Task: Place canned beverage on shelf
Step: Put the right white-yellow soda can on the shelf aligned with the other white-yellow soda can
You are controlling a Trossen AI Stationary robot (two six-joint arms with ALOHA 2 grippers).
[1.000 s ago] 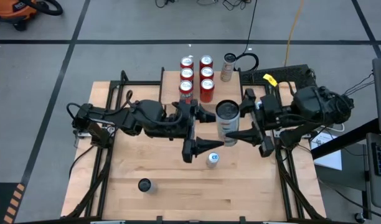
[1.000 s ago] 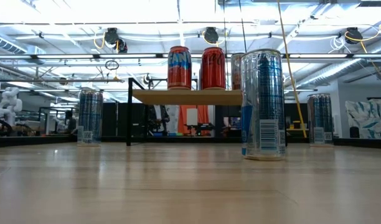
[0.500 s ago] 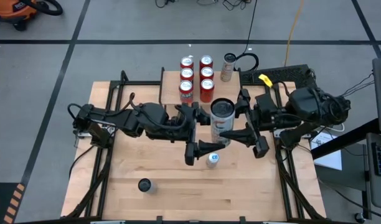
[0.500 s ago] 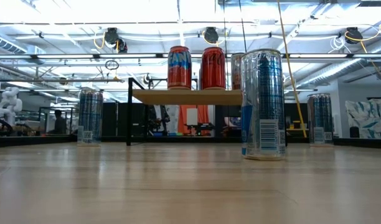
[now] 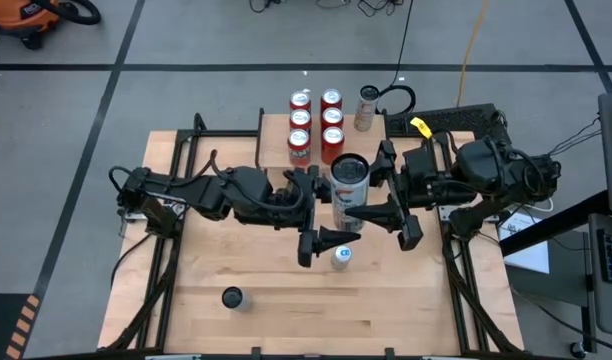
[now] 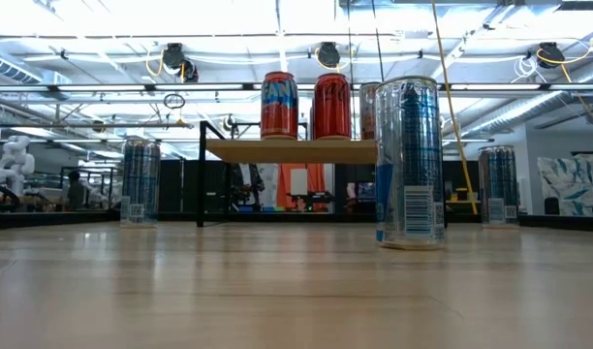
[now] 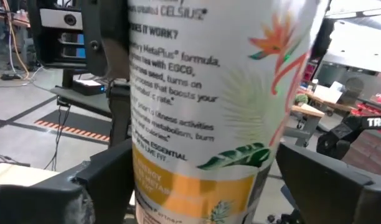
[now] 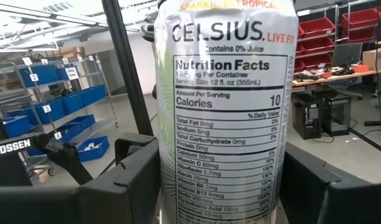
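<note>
Now the tall white can (image 5: 349, 188) hangs upright between the two arms, long axis vertical, lid facing straight up. The right gripper (image 5: 388, 213) pinches it, a dark finger (image 8: 131, 180) pressed against each side of the label. The left gripper (image 5: 328, 236) sits just beside it on the opposite side, fingers (image 7: 100, 177) spread around the can's lower body, though whether they touch is unclear. Just beyond the can stands the shelf (image 5: 276, 135), carrying red cans (image 5: 300, 122) in two rows, one of which is close behind the held can. A small blue-topped can (image 5: 341, 256) sits directly under the left gripper, and a dark can (image 5: 232, 297) stands well apart.
</note>
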